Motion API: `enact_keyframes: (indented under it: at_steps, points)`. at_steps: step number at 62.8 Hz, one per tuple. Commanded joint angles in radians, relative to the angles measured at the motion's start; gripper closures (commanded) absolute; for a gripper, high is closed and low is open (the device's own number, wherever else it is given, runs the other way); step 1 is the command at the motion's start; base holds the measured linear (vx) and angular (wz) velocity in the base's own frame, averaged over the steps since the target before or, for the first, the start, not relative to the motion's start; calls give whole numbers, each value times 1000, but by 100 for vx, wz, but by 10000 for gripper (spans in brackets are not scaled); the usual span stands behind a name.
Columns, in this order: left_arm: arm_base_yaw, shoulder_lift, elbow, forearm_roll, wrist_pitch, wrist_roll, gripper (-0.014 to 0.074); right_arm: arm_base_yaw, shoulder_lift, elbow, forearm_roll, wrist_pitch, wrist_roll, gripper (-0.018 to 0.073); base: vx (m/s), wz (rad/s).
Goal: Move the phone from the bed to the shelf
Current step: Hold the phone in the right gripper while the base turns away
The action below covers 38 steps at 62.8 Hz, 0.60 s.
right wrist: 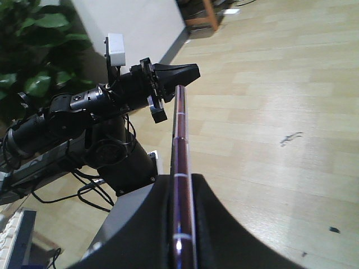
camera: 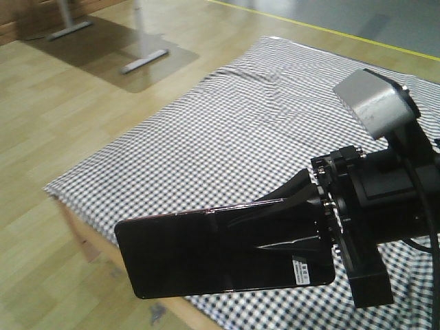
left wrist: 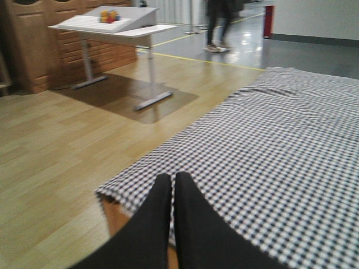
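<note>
The phone [camera: 213, 251], a glossy black slab with a white sticker at its right end, hangs upright on its long edge in the air over the floor, just short of the bed [camera: 227, 137]. My right gripper [camera: 275, 227] is shut on its right end. In the right wrist view the phone [right wrist: 180, 145] shows edge-on, pinched between the black fingers [right wrist: 224, 224] of the right gripper [right wrist: 182, 182]. My left gripper [left wrist: 173, 178] is shut with nothing in it, above the floor, short of the checked bed's edge. From the right wrist it appears as a left gripper [right wrist: 190, 72] pointing right. The shelf is out of view.
A white desk [left wrist: 112, 22] on metal legs stands on the wood floor [left wrist: 50, 168] left of the bed, with a brown cabinet [left wrist: 33, 45] behind it. A person [left wrist: 221, 22] stands far back. A leafy plant [right wrist: 33, 45] is behind the left arm.
</note>
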Motion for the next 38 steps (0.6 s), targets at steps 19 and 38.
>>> enact_keyframes:
  at_steps: [19, 38]
  points:
    - [0, -8, 7, -9, -70, 0, 595, 2, -23, -26, 90, 73, 0, 561, -9, 64]
    - [0, -8, 7, -9, -70, 0, 595, 2, -23, -26, 90, 73, 0, 561, -6, 76]
